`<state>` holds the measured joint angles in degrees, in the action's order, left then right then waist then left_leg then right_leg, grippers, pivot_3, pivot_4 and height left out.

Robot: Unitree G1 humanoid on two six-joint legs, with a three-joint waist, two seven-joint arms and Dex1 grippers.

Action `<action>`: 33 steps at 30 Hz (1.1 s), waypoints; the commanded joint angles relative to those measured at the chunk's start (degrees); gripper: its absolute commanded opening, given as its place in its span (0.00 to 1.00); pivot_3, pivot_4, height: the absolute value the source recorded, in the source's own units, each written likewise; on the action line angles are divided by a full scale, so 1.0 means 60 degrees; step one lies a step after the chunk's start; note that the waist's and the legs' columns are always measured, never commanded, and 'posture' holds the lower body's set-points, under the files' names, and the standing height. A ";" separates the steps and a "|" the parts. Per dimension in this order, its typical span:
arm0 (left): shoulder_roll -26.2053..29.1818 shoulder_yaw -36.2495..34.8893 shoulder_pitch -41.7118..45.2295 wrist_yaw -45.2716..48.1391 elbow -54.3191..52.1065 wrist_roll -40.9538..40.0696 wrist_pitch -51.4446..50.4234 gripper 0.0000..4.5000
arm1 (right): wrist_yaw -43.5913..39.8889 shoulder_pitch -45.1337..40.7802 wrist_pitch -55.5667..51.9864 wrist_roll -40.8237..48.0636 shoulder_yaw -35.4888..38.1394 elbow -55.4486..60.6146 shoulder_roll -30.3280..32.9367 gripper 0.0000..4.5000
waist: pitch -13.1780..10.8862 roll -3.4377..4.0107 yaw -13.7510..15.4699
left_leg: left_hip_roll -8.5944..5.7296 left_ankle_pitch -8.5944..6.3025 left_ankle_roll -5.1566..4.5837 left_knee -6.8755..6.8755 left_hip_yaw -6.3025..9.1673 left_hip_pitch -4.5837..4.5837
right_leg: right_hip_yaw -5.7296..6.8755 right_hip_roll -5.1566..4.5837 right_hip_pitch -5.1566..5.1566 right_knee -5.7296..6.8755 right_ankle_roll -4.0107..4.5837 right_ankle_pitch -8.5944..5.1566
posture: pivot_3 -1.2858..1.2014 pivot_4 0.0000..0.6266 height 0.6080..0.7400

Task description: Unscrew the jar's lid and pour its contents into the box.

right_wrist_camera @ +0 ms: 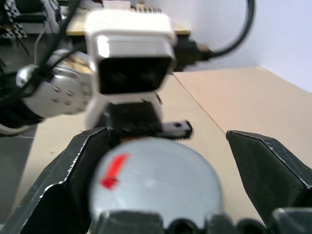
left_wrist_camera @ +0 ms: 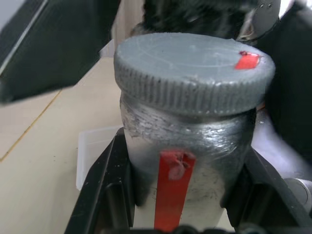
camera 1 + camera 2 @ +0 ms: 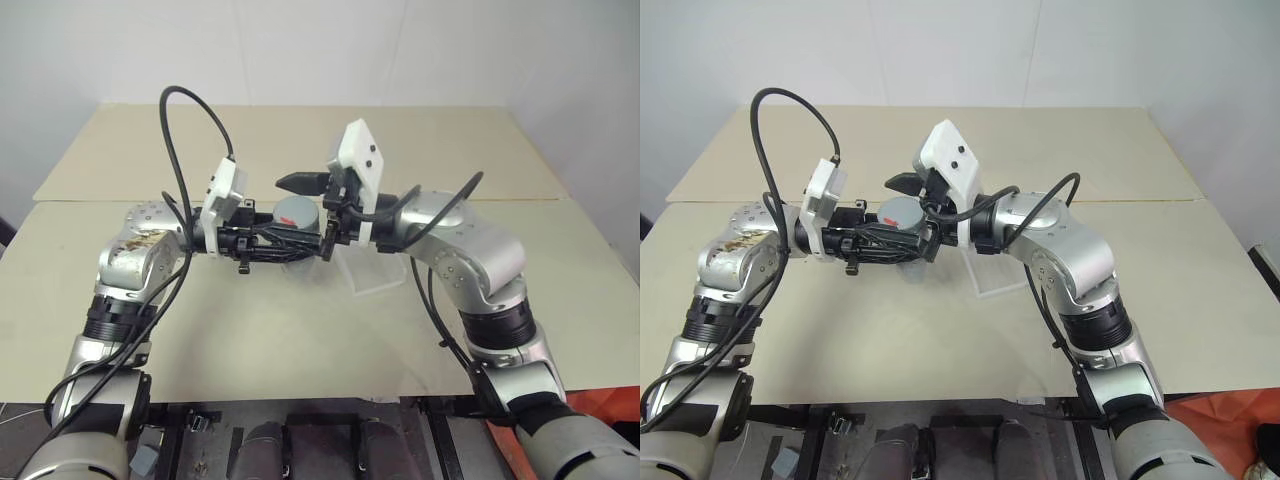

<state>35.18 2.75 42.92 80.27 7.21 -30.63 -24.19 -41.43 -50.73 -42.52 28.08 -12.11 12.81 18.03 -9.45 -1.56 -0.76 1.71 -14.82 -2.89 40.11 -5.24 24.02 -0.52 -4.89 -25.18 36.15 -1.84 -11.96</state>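
Nearest my left wrist camera sits the jar (image 2: 187, 161), pinched between my left pincer's (image 2: 187, 204) two black fingers (image 2: 105, 195), which press on its sides just below the lid (image 2: 195, 70). The grey lid is still screwed on, a small red mark on its top and a red strip running down the jar's side. Past the jar, a corner of the clear box (image 2: 95, 151) lies on the table (image 2: 39, 165).

From my right wrist camera, the lid (image 1: 156, 187) lies between my right pincer's (image 1: 170, 180) fingers (image 1: 265, 168), which are spread wide with a gap on the right side only.

From my head, both pincers meet above the table (image 3: 300, 340): left pincer (image 3: 300, 240) holding the jar, right pincer (image 3: 315, 205) straddling the lid (image 3: 297, 212), the box (image 3: 375, 275) just beyond and below them.
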 commanded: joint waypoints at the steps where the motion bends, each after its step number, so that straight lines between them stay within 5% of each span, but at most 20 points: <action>1: 0.0262 -0.0391 -0.0023 0.0108 -0.0472 -0.0292 -0.0067 0.43 | -0.0166 -0.0163 0.0361 -0.0159 0.0287 -0.0113 0.0209 0.99 | 0.0000 0.0000 -0.0007 | 0.0000 0.0000 -0.0001 0.0000 0.0001 0.0002 | 0.0000 0.0000 -0.0001 0.0000 0.0000 0.0000 | 0.52 0.24 1.00; 20: 0.0933 -0.0873 -0.0545 0.0477 -0.0765 -0.0474 -0.0180 0.43 | -0.0953 0.0221 0.0474 0.0485 0.1544 -0.0650 0.1588 0.99 | 0.0000 0.0000 0.0021 | 0.0003 -0.0001 -0.0002 0.0001 -0.0003 0.0008 | 0.0006 -0.0003 -0.0001 -0.0009 0.0000 0.0000 | 0.52 0.24 1.00; 33: 0.0024 -0.0608 -0.0033 -0.0148 -0.0002 -0.0029 0.0278 0.43 | -0.1229 0.0079 -0.0088 0.1263 0.1366 0.0986 0.1393 0.99 | 0.0000 0.0000 0.0005 | 0.0002 -0.0002 -0.0002 0.0004 0.0003 0.0009 | 0.0001 0.0006 -0.0003 -0.0006 -0.0001 0.0001 | 0.52 0.24 1.00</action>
<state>35.47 -0.66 41.03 79.45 7.80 -30.72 -23.76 -50.30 -48.68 -42.34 34.81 -4.11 16.22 26.95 -9.45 -1.56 -0.74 1.72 -14.83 -2.91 40.15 -5.22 24.07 -0.52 -4.86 -25.20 36.14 -1.84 -11.95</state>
